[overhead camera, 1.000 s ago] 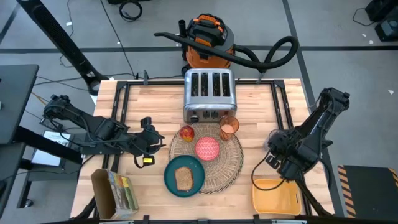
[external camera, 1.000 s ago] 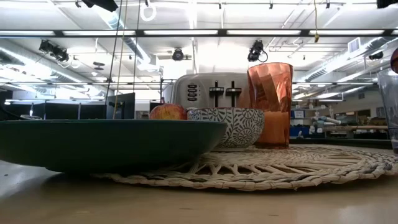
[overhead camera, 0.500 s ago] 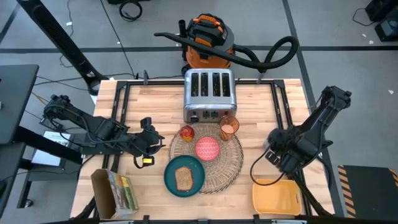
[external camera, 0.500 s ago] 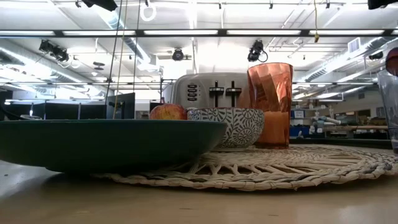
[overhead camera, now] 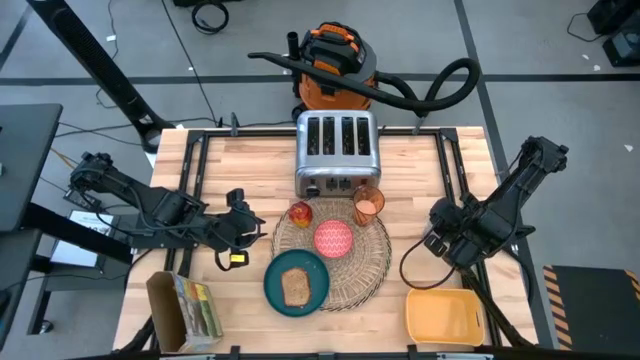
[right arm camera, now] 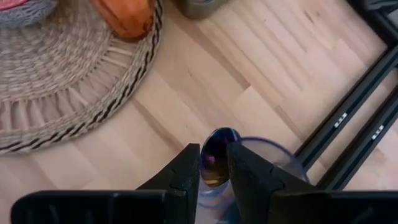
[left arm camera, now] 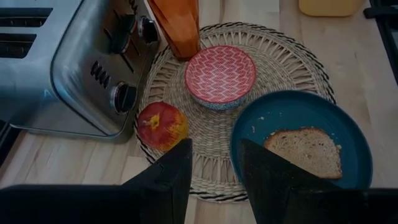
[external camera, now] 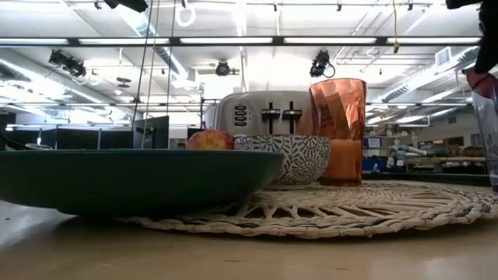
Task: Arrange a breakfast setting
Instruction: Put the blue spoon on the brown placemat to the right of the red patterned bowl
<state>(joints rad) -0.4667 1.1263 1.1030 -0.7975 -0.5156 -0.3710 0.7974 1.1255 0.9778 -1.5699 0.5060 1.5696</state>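
Note:
The woven straw placemat (overhead camera: 345, 268) lies at the table's middle. On it stand the pink-red bowl (overhead camera: 333, 238), the red-yellow apple (overhead camera: 300, 213) and the orange cup (overhead camera: 368, 205). The teal plate (overhead camera: 280, 292) overlaps the mat's near left rim and bears the toast slice (overhead camera: 295, 287). My left gripper (overhead camera: 247, 215) is open and empty just left of the mat; it also shows in the left wrist view (left arm camera: 214, 168). My right gripper (overhead camera: 438, 240) is right of the mat, shut on the blue spoon (right arm camera: 215, 157), which stands in a clear glass (right arm camera: 266, 160). My right gripper pinches the spoon's rounded shiny blue end (right arm camera: 215, 149) between its two fingertips, coming from above and pointing down. The rest of the spoon goes down into the clear glass, where the fingers hide it.
The chrome toaster (overhead camera: 337, 150) stands behind the mat. The yellow tray (overhead camera: 443, 315) sits at the near right corner, close under my right arm. An open box (overhead camera: 185, 305) stands at the near left. Black frame rails (overhead camera: 452, 170) run along the table's sides.
My right gripper has moved a little toward the table's far edge and toward the mat, away from the yellow tray. It now shows in the low view's top right corner above the clear glass.

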